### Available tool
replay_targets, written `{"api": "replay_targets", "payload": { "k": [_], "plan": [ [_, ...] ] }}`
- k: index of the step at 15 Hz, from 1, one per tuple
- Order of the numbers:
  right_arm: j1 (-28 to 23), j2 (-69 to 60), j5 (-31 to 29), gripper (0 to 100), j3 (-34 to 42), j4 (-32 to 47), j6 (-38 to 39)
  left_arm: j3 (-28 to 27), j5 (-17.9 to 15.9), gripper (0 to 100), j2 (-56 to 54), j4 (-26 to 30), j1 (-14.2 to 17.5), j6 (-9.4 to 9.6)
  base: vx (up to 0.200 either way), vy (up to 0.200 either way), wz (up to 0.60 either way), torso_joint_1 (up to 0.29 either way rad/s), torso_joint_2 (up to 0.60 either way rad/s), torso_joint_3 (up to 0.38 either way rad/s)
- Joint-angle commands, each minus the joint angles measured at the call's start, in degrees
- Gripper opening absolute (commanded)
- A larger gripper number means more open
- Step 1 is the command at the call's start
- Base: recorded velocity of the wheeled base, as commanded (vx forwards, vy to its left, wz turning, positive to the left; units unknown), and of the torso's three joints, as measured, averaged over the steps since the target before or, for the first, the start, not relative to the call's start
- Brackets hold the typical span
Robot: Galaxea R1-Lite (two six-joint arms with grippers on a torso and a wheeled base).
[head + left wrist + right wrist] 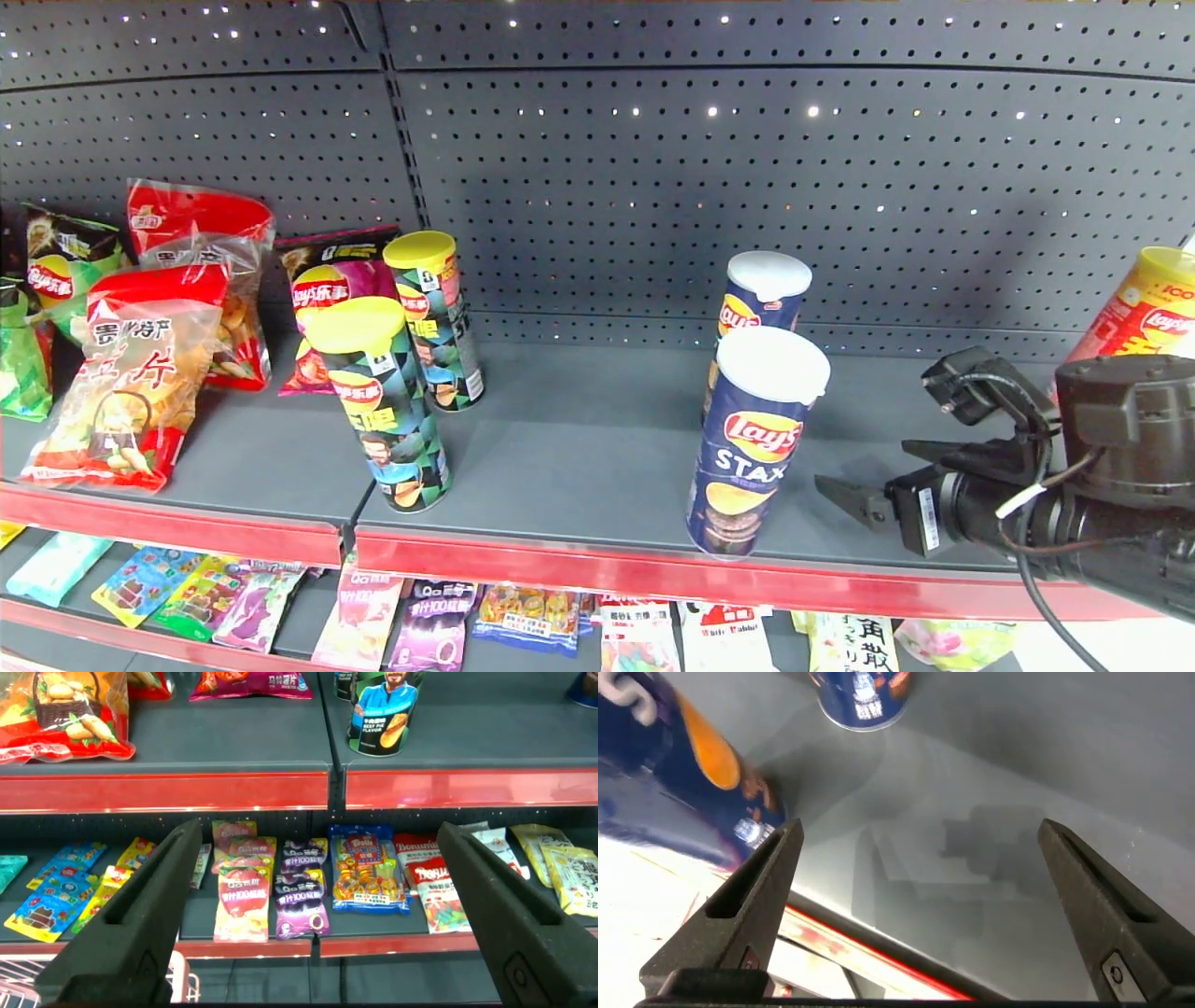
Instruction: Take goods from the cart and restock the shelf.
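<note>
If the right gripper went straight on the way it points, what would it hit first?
Probably the front blue can: it stands just ahead of the open right gripper, off to one finger's side. The rear blue can lies farther on. Depth is unclear.

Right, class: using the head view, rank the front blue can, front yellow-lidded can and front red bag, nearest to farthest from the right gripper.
1. Front blue can, just left of the right gripper.
2. Front yellow-lidded can, mid-shelf, further left.
3. Front red bag, far left end.
</note>
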Motion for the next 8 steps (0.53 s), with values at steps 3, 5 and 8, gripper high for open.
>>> {"api": "replay_targets", "payload": {
  "k": [3,5,8],
  "plan": [
    [-3.0,0.5,0.1,100,-0.6,0.0,-1.4,0.0,0.0,100,0.1,0.0,0.0,-0.04,0.000,0.000,0.00,0.000,0.00,0.000],
    [-3.0,0.4,0.1,100,0.5,0.1,-1.2,0.0,0.0,100,0.1,0.0,0.0,-0.04,0.000,0.000,0.00,0.000,0.00,0.000],
    [-2.7,0.0,0.5,100,4.6,-0.1,-1.4,0.0,0.0,100,0.1,0.0,0.0,-0.04,0.000,0.000,0.00,0.000,0.00,0.000]
  ]
}}
